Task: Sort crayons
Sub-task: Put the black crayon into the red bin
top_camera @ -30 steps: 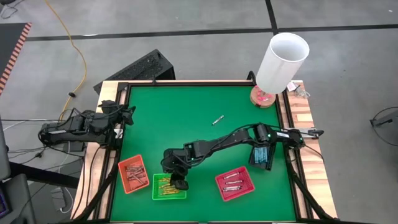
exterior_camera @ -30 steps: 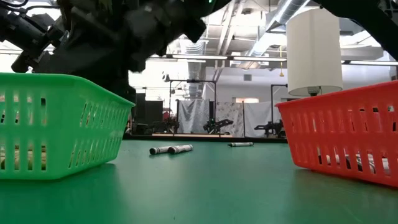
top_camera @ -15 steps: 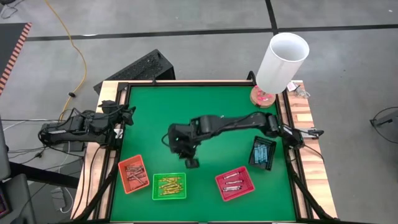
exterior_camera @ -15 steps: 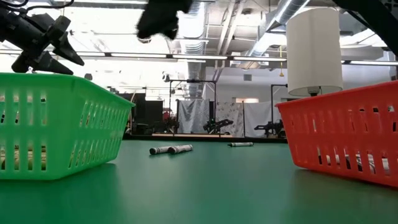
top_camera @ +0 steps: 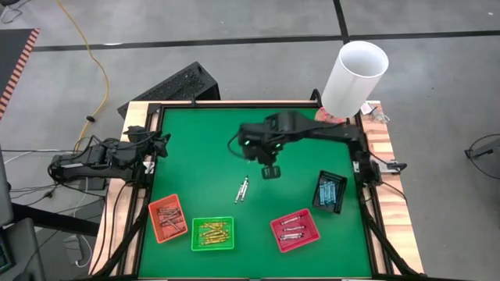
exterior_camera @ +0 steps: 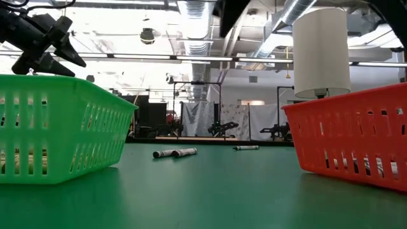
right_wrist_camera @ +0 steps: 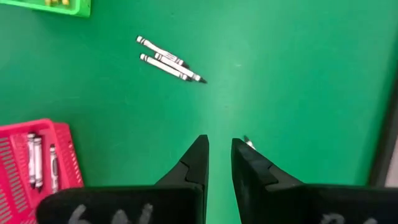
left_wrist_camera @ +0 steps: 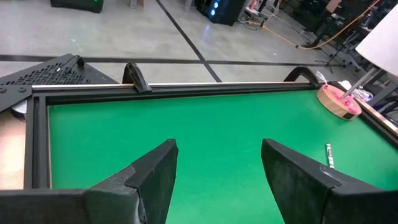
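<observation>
My right gripper [top_camera: 269, 170] hangs high over the middle of the green mat, pointing steeply down. Its fingers [right_wrist_camera: 219, 152] are open by a narrow gap with nothing between them. Three silvery grey crayons [top_camera: 243, 189] [right_wrist_camera: 169, 59] lie side by side on the mat, nearer the front than the gripper. A single crayon [left_wrist_camera: 328, 155] lies farther back; the right arm hides it in the high view. More crayons lie in the orange tray [top_camera: 167, 219], green tray [top_camera: 212, 232], red tray [top_camera: 295, 229] and black tray [top_camera: 330, 191]. My left gripper [top_camera: 160, 144] waits open at the table's left edge.
A tall white cylinder [top_camera: 354, 76] on a pink round base [left_wrist_camera: 339, 99] stands at the far right corner. A dark raised frame [top_camera: 234, 104] borders the mat. All the trays but the black one stand in a row along the near edge. Bare mat lies across the far left half.
My right gripper has risen from the green tray and swung toward the table's far edge and right, to above the mat's middle. It has tipped from a slant to pointing steeply down. The loose crayons lie where they were.
</observation>
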You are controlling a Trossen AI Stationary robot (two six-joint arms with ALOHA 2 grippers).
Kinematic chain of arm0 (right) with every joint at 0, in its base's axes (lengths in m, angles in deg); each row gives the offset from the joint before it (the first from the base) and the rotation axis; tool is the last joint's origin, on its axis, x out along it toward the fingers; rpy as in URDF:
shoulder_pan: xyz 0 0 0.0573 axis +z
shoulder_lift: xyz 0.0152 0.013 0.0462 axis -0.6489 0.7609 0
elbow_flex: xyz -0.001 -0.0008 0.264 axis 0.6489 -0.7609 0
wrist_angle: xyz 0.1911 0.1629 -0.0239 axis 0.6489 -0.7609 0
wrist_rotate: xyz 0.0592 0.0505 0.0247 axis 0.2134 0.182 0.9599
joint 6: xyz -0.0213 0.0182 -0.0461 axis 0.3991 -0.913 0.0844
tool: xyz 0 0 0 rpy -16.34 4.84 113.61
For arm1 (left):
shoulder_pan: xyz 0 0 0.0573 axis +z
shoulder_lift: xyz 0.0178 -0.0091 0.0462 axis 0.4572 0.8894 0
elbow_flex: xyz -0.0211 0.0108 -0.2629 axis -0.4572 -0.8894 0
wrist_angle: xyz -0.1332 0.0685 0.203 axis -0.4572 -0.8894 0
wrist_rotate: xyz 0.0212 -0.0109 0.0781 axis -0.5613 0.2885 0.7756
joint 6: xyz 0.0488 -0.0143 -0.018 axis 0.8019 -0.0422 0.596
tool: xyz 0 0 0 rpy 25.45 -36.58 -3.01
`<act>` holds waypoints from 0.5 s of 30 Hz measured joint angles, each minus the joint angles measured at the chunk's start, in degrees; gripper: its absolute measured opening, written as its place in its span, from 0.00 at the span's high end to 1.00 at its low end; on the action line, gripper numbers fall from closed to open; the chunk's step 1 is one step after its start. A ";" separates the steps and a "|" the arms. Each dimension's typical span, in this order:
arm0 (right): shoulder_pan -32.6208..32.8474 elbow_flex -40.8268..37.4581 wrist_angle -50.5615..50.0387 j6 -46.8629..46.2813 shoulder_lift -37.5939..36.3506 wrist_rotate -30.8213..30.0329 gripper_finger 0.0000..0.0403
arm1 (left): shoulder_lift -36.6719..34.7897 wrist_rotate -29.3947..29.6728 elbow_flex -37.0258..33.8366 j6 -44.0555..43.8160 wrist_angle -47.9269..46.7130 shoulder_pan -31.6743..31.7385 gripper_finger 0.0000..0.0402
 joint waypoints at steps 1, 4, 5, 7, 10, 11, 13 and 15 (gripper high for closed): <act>-0.34 0.00 -0.25 -0.07 -1.14 -0.03 0.84 | 0.00 0.02 0.00 0.02 0.02 0.02 0.44; -1.48 0.07 -0.47 -0.46 -3.91 -0.80 0.84 | 0.00 0.00 0.00 0.02 0.00 0.00 0.44; -1.94 0.07 -0.58 -0.59 -4.58 -0.85 0.84 | 0.00 0.02 0.00 0.02 0.02 0.02 0.44; -3.00 0.05 -0.56 -0.57 -5.55 -0.91 0.84 | 0.00 0.00 0.00 0.02 0.00 0.02 0.44; -4.70 0.04 -0.59 0.29 -6.61 -0.90 0.84 | 0.00 0.02 0.00 0.04 0.01 0.02 0.44; -5.26 0.04 -0.62 0.33 -6.98 -0.90 0.84 | 0.00 0.00 0.00 0.04 0.01 0.02 0.44; -6.32 -1.12 -0.49 0.35 -7.81 -0.88 0.84 | 0.00 -0.19 0.00 0.04 0.00 0.02 0.44; -7.21 -5.13 -0.54 0.33 -9.68 -0.90 0.84 | 0.00 -0.94 0.00 0.04 0.00 0.02 0.44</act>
